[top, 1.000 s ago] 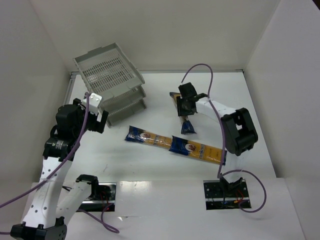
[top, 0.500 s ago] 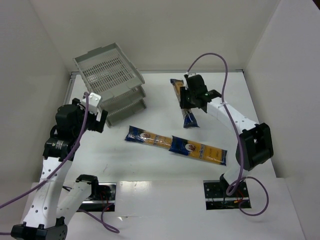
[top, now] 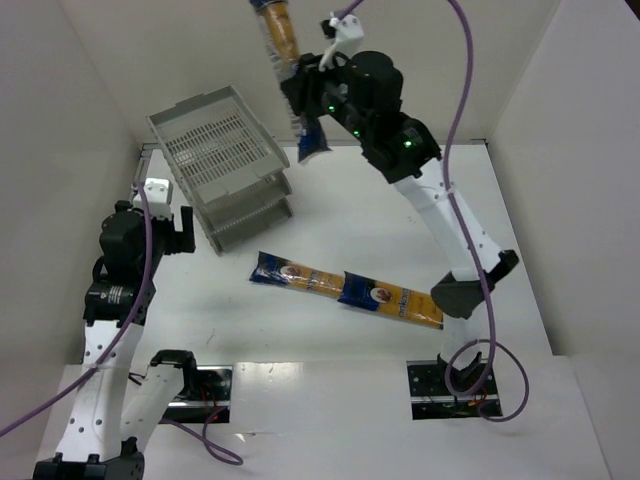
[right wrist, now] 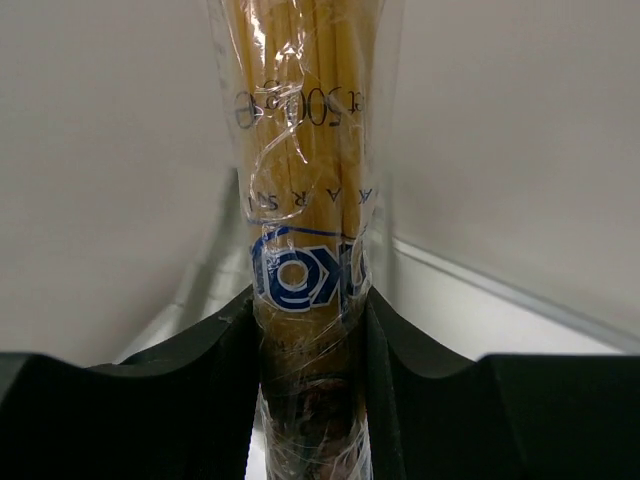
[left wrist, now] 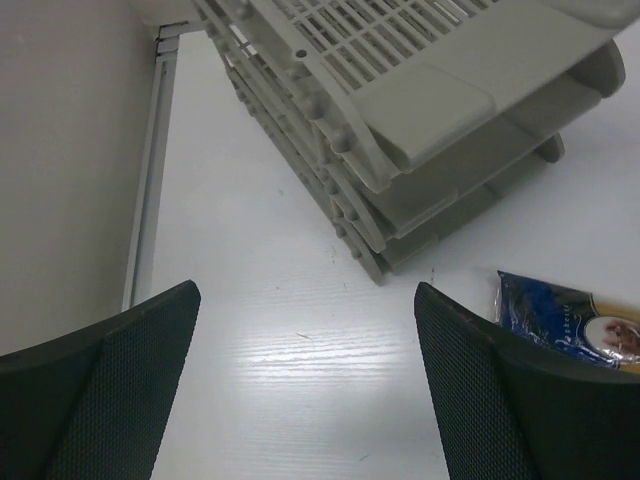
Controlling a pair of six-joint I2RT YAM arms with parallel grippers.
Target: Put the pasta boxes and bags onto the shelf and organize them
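Note:
My right gripper [top: 300, 88] is shut on a spaghetti packet [top: 284, 48] and holds it high in the air, near upright, to the right of and above the grey three-tier shelf [top: 218, 150]. In the right wrist view the packet [right wrist: 306, 200] is squeezed between both fingers [right wrist: 190, 380]. Two more packets lie end to end on the table, one on the left [top: 298, 276] and one on the right [top: 395, 298]. My left gripper [top: 165, 215] is open and empty, left of the shelf's front. In the left wrist view the shelf [left wrist: 440, 110] is ahead and a packet end [left wrist: 565, 318] shows at right.
White walls enclose the table on the left, back and right. A metal strip [left wrist: 150, 160] runs along the left wall's foot. The right arm's cable [top: 470, 60] loops high over the table.
My right arm has lifted the packet off the table and swung it up and left, from the table's back middle to high beside the shelf. My left gripper has shifted slightly left.

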